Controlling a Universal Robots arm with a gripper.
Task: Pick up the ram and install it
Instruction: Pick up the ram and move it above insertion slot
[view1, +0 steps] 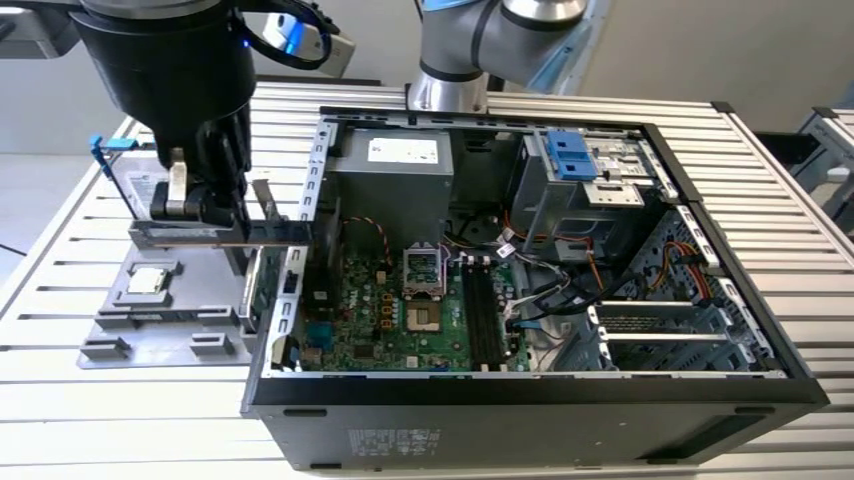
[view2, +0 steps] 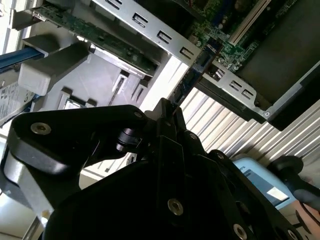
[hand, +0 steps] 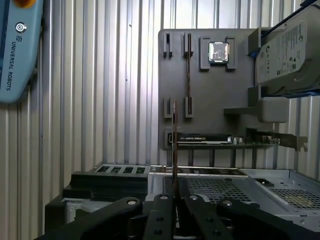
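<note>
An open computer case (view1: 534, 388) lies on a slatted table (view1: 80, 440). Beside the case, toward the exterior view's left, a parts tray (view1: 174, 335) rests on the table. On the tray sit a processor (view1: 147, 282), a hard drive (hand: 287, 50) and an expansion card (hand: 210, 138), the card on the side nearest the case. Above the tray, near the case's wall, the gripper (hand: 175, 196) holds the ram (hand: 174, 145). Inside the case a motherboard (view1: 387, 320) covers the floor, with the power supply (view1: 400, 170) at the case's far wall.
</note>
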